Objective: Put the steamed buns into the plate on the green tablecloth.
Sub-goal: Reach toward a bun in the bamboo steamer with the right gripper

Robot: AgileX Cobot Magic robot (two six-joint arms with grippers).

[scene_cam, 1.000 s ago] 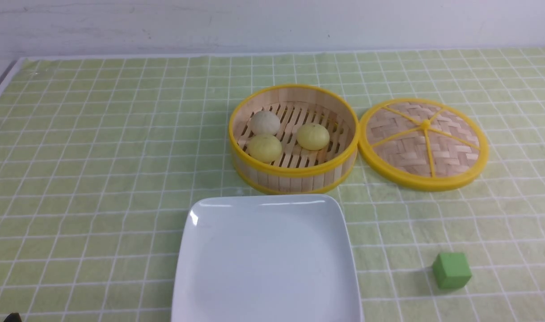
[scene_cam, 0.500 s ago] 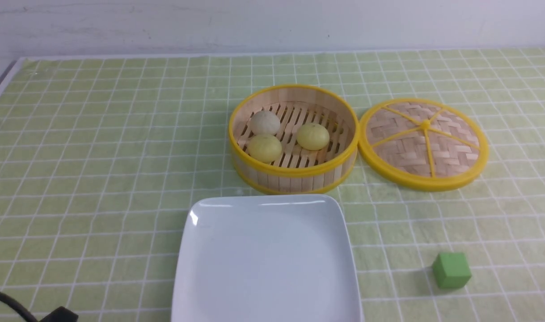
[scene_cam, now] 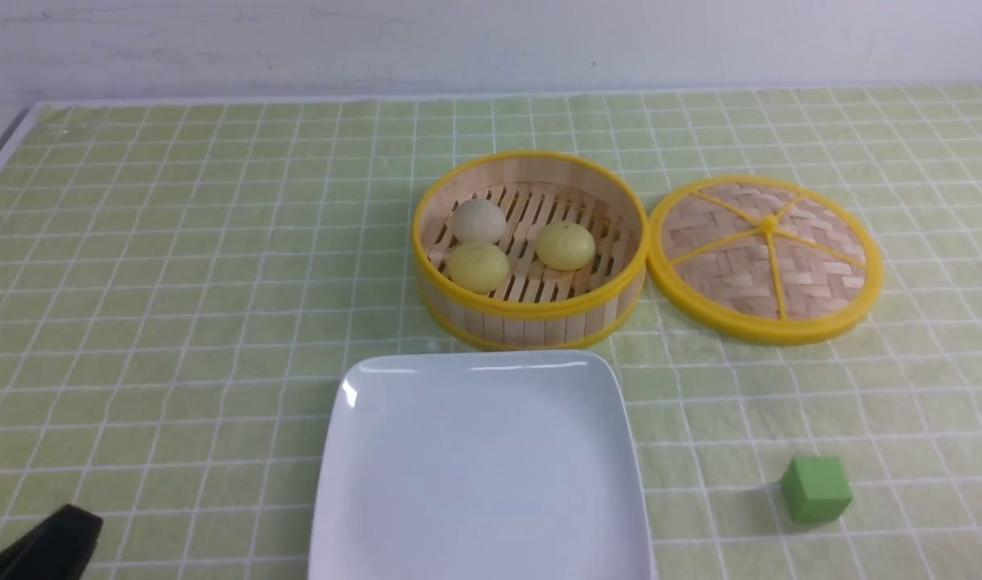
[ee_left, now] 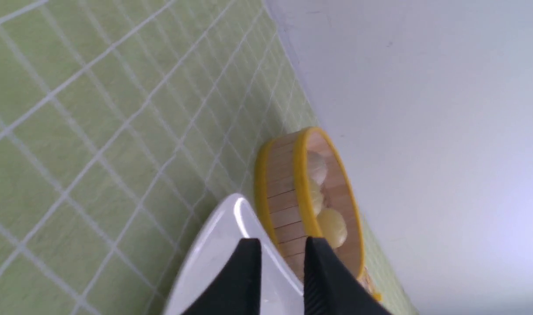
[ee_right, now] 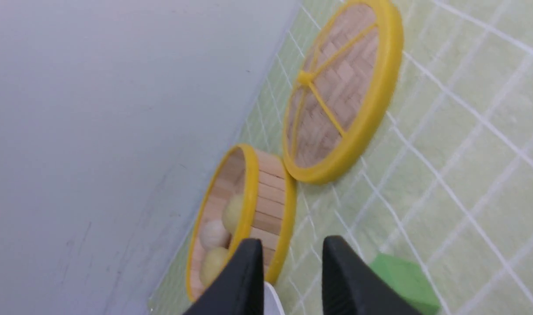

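Note:
Three steamed buns lie in the round steamer (scene_cam: 531,310): a greyish-white one (scene_cam: 478,220) at the back left, a pale yellow one (scene_cam: 478,267) in front of it, and another yellow one (scene_cam: 565,246) to the right. The white square plate (scene_cam: 478,467) rests on the green tablecloth (scene_cam: 176,282) just in front of the steamer, with nothing on it. My left gripper (ee_left: 283,247) shows as a dark shape (scene_cam: 51,548) at the bottom left corner, far from the buns, open and holding nothing. My right gripper (ee_right: 292,249) is open and holds nothing, and the front view does not show it.
The woven steamer lid (scene_cam: 768,258) lies flat to the right of the steamer, touching it. A green cube (scene_cam: 816,488) sits at the front right, close to my right gripper's fingers (ee_right: 345,271). A white wall stands behind the table.
My left gripper has come further up into the front view's bottom left corner. The buns, plate, lid and cube have not moved.

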